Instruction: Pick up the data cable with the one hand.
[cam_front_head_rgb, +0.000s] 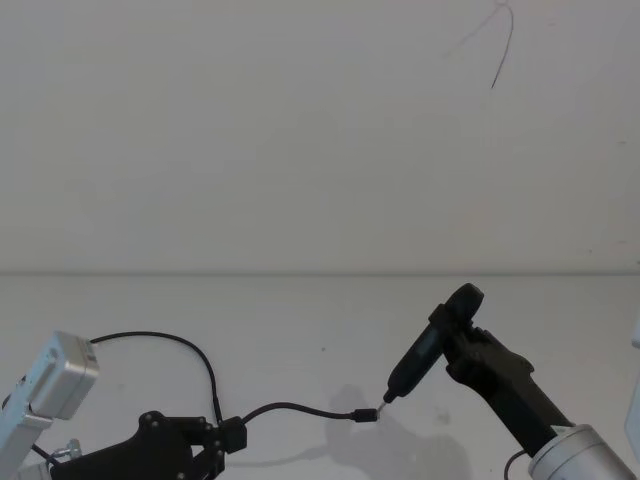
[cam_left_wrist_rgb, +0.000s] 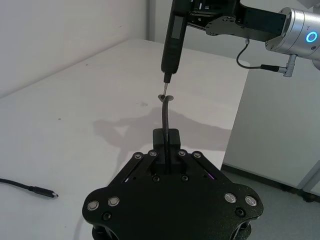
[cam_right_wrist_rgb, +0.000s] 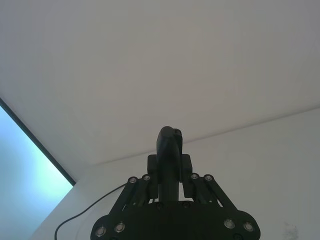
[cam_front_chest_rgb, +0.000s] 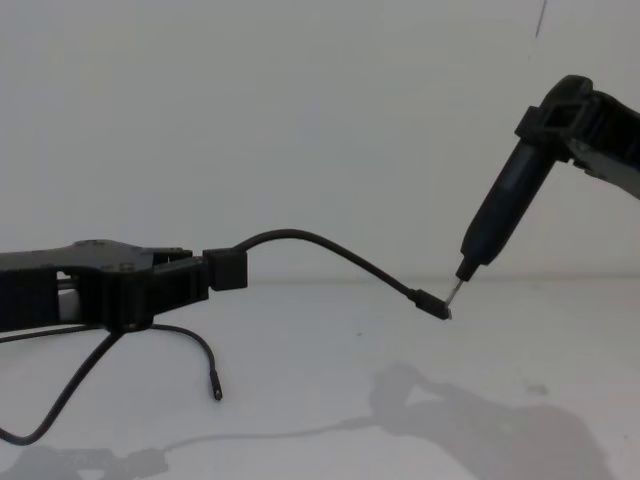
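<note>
Left gripper: The left gripper comes in low from the left side. Its fingers are squeezed tight on the cable. It is up in the air above the table.

Cable: The cable is thin and black. It is held up off the table. One part sticks out of the left gripper and runs to the right. It goes up in a small bump, then slopes down.

Near plug: The small plug at that end points to the right and a bit down. It hangs in the air.

Other end: The rest of the cable drops down behind the left gripper. It makes a loop and its other plug rests on the table. In the left wrist view this end lies on the table.

Right gripper: The right gripper comes in from the right side, up high. Its fingers are closed on a black pen tool.

Pen tool: The pen tool is long and leans. Its top is up and to the right. Its pale tip points down and to the left. The tip is right at the near plug of the cable. They look like they touch.

Table: The table is white and flat. Dark shadows of the arms lie on it.
</note>
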